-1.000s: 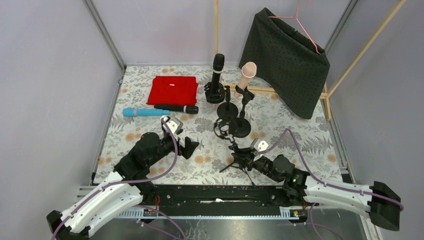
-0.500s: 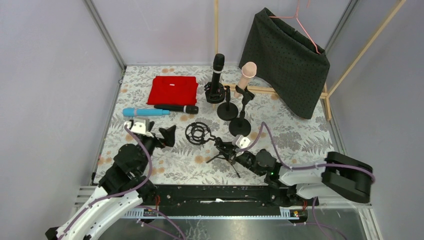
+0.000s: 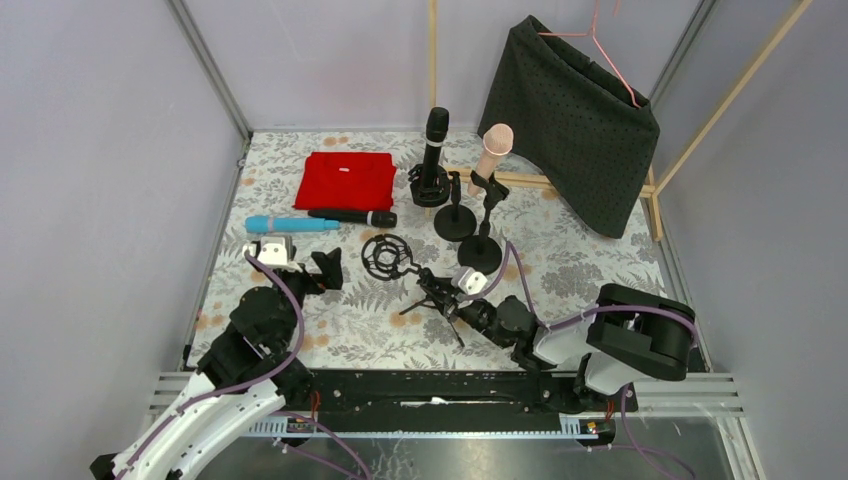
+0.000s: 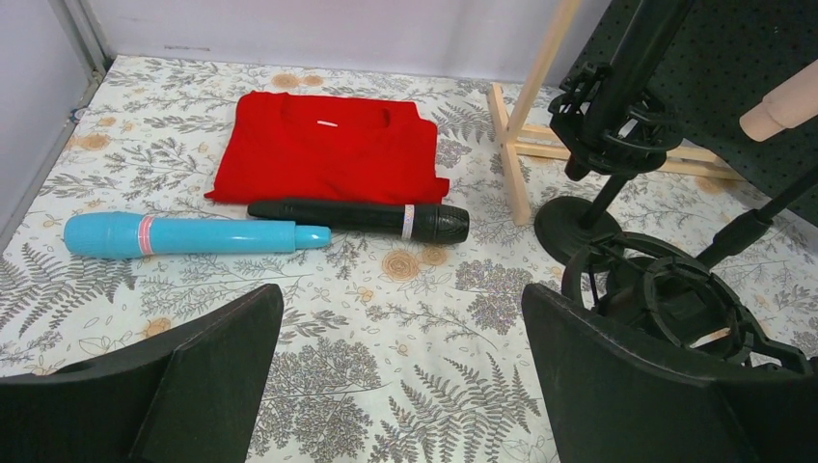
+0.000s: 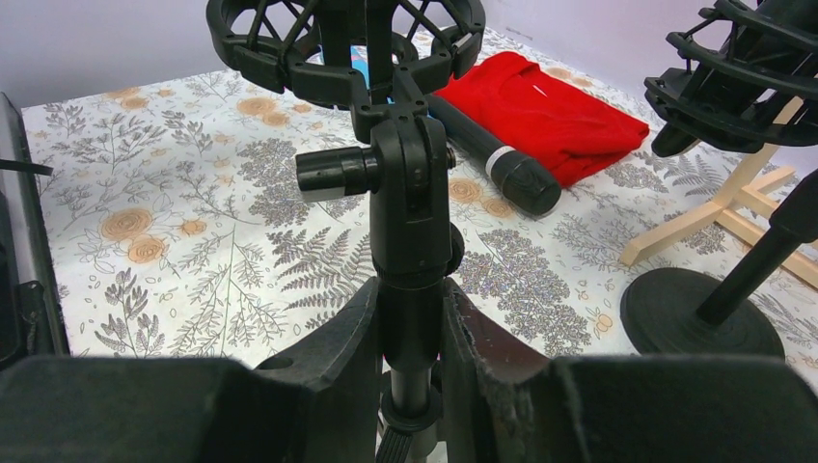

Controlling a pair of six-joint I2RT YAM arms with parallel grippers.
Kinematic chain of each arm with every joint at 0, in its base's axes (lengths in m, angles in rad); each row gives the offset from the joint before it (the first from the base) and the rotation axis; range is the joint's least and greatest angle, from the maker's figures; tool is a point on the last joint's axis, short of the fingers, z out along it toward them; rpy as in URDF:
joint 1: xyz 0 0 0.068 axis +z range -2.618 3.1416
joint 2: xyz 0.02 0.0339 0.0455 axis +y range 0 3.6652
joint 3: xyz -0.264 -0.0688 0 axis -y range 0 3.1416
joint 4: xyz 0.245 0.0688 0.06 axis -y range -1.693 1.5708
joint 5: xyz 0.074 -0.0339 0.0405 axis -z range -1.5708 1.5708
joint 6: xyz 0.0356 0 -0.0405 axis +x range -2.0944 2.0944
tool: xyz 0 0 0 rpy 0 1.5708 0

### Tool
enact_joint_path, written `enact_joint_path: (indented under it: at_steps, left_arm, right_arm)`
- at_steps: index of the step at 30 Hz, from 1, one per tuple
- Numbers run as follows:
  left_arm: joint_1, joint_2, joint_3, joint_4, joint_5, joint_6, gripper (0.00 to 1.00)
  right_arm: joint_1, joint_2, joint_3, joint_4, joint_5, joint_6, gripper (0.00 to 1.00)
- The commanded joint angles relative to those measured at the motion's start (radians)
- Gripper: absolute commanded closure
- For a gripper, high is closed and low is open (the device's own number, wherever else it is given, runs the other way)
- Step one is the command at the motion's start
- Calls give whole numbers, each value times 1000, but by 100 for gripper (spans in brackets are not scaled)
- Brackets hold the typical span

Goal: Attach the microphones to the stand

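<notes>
A light blue microphone (image 3: pixel 290 224) and a black microphone (image 3: pixel 352 216) lie on the floral table in front of a red cloth; both also show in the left wrist view, blue (image 4: pixel 188 234) and black (image 4: pixel 362 218). A second black microphone (image 3: pixel 435 140) stands upright in a shock-mount stand. A peach-pink microphone (image 3: pixel 492 150) sits tilted in a clip stand. My right gripper (image 3: pixel 445 297) is shut on the stem (image 5: pixel 410 309) of a small tripod stand whose empty shock mount (image 3: pixel 388 255) points left. My left gripper (image 3: pixel 325 268) is open and empty, just left of that mount.
A folded red cloth (image 3: pixel 345 180) lies at the back left. A black cloth (image 3: pixel 570 110) hangs on a pink hanger over a wooden frame (image 3: pixel 560 183) at the back right. Two round black stand bases (image 3: pixel 468 235) sit mid-table. The cell walls close in on both sides.
My right arm has carried the tripod stand leftward and farther from the near edge. My left arm swung to the left a second ago and has barely moved since.
</notes>
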Motion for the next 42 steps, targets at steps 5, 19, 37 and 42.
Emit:
enact_joint_path:
  at_steps: [5, 19, 37, 42]
  left_arm:
    - [2, 7, 38, 18, -23, -7, 1]
    - [2, 35, 42, 5, -90, -90, 1]
    - [3, 425, 256, -332, -328, -688, 1]
    - [179, 548, 271, -143, -191, -652, 1]
  right_arm:
    - [7, 22, -35, 258, 50, 10, 61]
    - [7, -88, -171, 253, 99, 14, 30]
    - [7, -762, -74, -849, 168, 285, 13]
    - [7, -786, -13, -1058, 259, 407, 13]
